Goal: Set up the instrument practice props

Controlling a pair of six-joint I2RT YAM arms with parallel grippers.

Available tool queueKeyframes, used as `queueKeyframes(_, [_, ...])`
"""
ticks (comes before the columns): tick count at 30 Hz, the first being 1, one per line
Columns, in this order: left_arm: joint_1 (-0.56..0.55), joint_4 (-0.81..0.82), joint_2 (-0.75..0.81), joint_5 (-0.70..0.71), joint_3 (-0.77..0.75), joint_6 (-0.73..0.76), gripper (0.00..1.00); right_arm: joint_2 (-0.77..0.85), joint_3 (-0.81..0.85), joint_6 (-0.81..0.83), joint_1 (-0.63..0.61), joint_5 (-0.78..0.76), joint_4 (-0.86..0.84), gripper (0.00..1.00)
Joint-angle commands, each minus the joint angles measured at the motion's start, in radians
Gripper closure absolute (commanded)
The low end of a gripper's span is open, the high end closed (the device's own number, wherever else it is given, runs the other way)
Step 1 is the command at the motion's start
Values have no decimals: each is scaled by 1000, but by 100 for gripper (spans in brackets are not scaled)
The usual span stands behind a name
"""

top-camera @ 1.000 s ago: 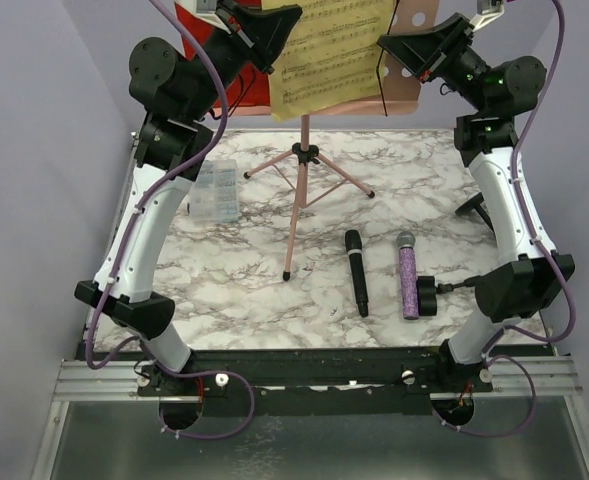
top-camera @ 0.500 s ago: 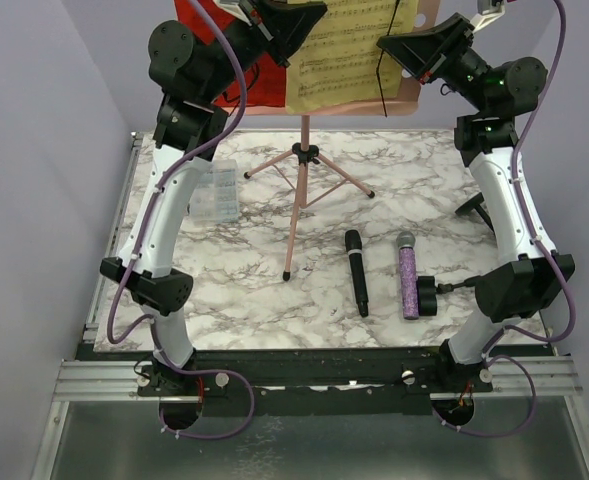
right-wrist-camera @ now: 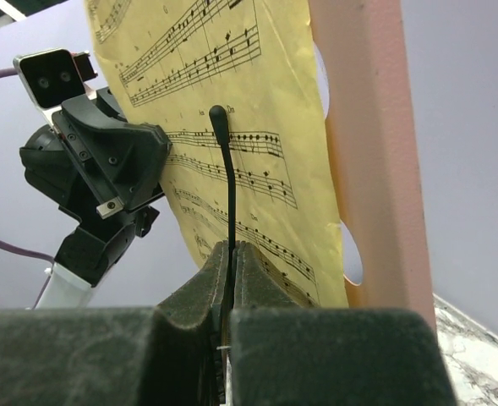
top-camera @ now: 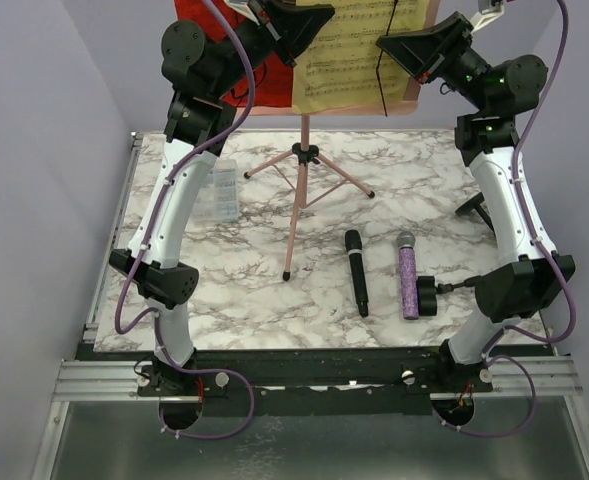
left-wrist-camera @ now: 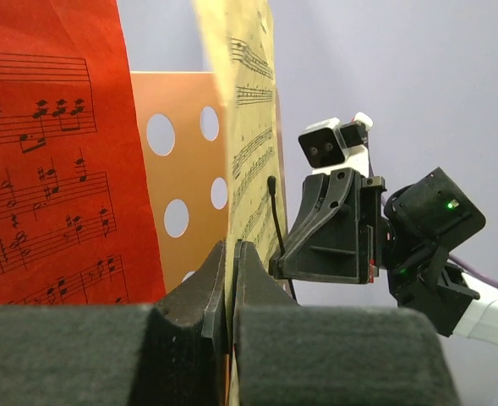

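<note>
**Marble table, lavender booth, both arms raised at the music rack**

White-and-grey marble-patterned tabletop filled a booth of plain lavender walls, with metal rails along the near edge. At the back stood the pink perforated music rack on thin tripod legs, a yellow music sheet across its front and a red music sheet at its left.

The left gripper had its jaws pressed together on the yellow sheet's edge. The right gripper pinched a thin black wire lying against that sheet.

On the marble, a black microphone and a purple glitter microphone lay side by side, not touching. A black round-based mic holder sat against the purple one's near end. A second black holder showed partly behind the right arm. A clear plastic compartment box rested near the left edge.
</note>
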State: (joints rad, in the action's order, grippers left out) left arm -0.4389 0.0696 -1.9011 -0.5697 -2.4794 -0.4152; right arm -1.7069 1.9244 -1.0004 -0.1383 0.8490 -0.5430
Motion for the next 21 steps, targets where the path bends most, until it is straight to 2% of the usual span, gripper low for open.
queueKeyframes(1, [-2, 51, -22, -13, -43, -25, 100, 18, 26, 55, -14, 23, 40, 99])
queueKeyframes(21, [-1, 110, -54, -30, -35, -53, 100, 15, 43, 84, -35, 9, 67, 99])
